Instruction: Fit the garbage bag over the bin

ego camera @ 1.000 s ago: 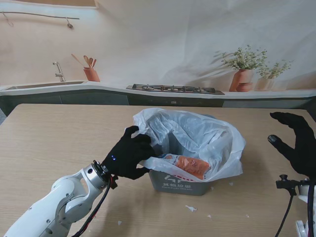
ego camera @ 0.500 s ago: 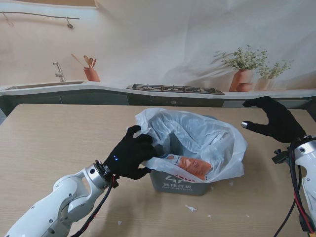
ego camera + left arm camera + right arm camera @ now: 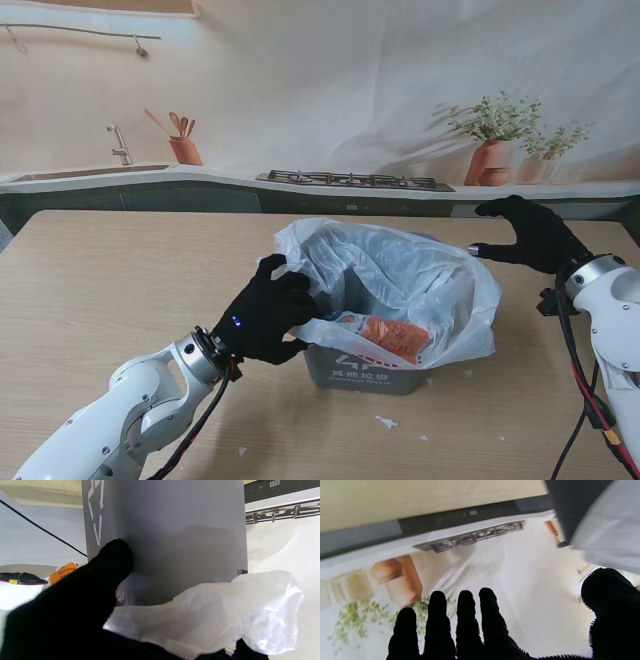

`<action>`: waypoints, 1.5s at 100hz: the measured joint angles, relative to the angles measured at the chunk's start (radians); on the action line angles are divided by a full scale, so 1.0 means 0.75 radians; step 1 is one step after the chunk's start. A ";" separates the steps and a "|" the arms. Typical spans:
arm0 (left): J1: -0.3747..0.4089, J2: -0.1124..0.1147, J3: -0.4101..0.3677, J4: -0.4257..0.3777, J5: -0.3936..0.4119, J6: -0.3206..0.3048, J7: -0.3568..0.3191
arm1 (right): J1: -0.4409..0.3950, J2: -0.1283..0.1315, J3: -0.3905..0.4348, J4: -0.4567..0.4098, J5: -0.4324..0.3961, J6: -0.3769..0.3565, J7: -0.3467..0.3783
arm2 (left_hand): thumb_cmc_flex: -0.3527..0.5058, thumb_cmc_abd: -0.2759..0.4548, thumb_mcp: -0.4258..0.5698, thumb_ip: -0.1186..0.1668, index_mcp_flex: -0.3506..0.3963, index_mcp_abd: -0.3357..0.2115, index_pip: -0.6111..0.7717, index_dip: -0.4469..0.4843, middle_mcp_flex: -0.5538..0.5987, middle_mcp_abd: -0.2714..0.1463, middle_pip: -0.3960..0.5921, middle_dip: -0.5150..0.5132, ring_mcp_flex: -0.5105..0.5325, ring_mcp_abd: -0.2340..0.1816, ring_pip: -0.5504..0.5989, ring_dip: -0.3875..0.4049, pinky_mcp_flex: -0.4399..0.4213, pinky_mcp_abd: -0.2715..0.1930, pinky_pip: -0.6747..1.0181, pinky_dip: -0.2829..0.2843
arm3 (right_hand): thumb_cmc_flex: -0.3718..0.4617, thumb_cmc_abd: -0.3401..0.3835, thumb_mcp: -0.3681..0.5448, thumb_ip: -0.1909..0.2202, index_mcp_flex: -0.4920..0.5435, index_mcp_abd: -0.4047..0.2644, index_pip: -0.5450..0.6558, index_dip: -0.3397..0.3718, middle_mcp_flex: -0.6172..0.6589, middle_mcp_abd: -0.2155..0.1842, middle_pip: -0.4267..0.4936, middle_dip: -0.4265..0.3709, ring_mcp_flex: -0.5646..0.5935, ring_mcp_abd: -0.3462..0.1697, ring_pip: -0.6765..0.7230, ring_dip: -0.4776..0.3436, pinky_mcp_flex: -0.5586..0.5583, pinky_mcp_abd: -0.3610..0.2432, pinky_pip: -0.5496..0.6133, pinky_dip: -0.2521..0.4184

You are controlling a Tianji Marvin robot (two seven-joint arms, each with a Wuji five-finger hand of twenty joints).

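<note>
Black right hand (image 3: 537, 236), fingers spread, has reached the garbage bag (image 3: 400, 275); left hand (image 3: 262, 315) still grips it.

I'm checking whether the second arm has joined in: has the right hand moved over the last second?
Yes. The right hand has moved left and farther from me, from beside the table's right edge toward the garbage bag on the bin.

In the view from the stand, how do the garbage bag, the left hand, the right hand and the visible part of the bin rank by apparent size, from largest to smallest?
1. garbage bag
2. left hand
3. right hand and the bin, mostly covered by the bag: these look alike, so I do not rank them.
</note>
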 measured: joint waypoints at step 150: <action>-0.005 0.001 0.002 0.000 -0.002 -0.001 -0.009 | 0.123 -0.022 -0.112 0.162 0.105 -0.124 -0.147 | -0.007 -0.001 0.006 0.011 0.000 0.000 0.001 0.000 0.000 -0.006 0.000 0.000 0.000 0.003 0.015 0.000 0.000 -0.009 0.000 0.000 | 0.591 -0.358 0.654 -0.204 0.795 -0.246 0.586 0.241 1.062 0.054 0.418 0.250 0.834 0.066 0.581 0.219 0.440 0.122 0.111 -0.133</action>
